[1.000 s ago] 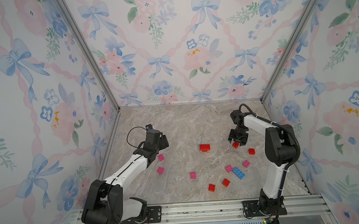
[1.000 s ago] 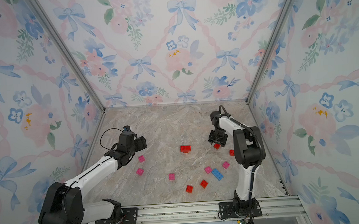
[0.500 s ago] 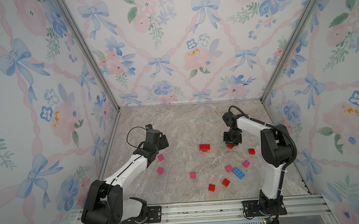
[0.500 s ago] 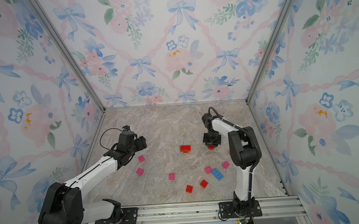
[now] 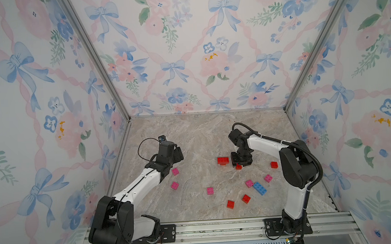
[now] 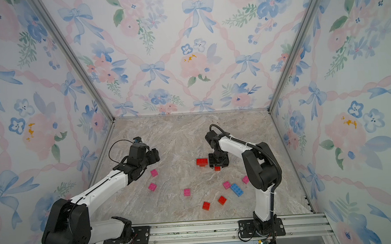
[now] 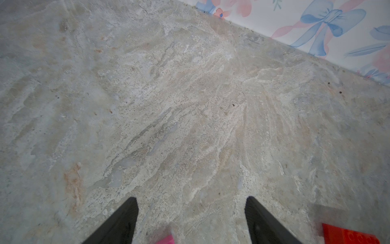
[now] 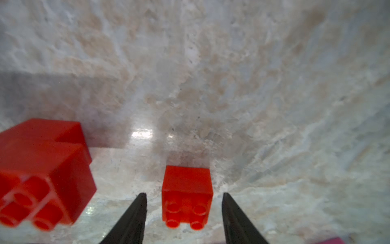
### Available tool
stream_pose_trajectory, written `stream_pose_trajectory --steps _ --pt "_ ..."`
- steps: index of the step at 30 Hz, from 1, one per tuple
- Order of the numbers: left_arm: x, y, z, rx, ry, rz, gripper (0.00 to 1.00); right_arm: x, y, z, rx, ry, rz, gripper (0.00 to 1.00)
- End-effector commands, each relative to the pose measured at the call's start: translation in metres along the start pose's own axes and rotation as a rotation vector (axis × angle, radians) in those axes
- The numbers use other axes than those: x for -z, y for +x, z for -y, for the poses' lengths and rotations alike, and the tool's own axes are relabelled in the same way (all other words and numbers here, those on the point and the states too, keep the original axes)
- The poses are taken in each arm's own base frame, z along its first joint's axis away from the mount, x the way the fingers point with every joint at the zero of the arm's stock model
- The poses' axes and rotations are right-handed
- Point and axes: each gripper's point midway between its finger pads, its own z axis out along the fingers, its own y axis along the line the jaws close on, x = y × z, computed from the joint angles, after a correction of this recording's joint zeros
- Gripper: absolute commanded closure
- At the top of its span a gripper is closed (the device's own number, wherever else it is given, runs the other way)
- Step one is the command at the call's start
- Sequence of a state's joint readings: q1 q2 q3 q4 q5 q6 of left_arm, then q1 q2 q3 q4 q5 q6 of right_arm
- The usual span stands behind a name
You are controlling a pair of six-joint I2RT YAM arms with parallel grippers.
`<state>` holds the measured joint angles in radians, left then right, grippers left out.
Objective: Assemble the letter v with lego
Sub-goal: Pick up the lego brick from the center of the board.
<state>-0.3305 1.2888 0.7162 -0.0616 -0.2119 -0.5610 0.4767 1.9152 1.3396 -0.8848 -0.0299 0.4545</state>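
Beside two touching red plastic bricks [image 8: 42, 169], open right jaws flank a small red studded cube [image 8: 186, 186], likely the V's next piece; left jaws gape empty.

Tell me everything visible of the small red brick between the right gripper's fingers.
The small red square plastic brick is glossy, four round studs facing the right wrist camera. It rests on the marble-look tabletop between the fingers of the open right gripper, a gap on each side, touching neither. A larger red brick assembly lies apart beside it. In both top views the gripper hides only the back edge of it.
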Motion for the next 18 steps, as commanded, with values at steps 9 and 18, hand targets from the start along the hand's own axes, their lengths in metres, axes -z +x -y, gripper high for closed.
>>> stream_pose_trajectory --steps 9,18 --pt "0.001 -0.012 0.008 -0.029 0.011 0.012 0.17 0.045 0.017 0.193 -0.31 0.201 -0.026 0.31" --pt "-0.007 -0.02 0.018 -0.048 0.024 0.006 0.17 0.021 0.014 0.199 -0.306 0.075 -0.056 0.35"
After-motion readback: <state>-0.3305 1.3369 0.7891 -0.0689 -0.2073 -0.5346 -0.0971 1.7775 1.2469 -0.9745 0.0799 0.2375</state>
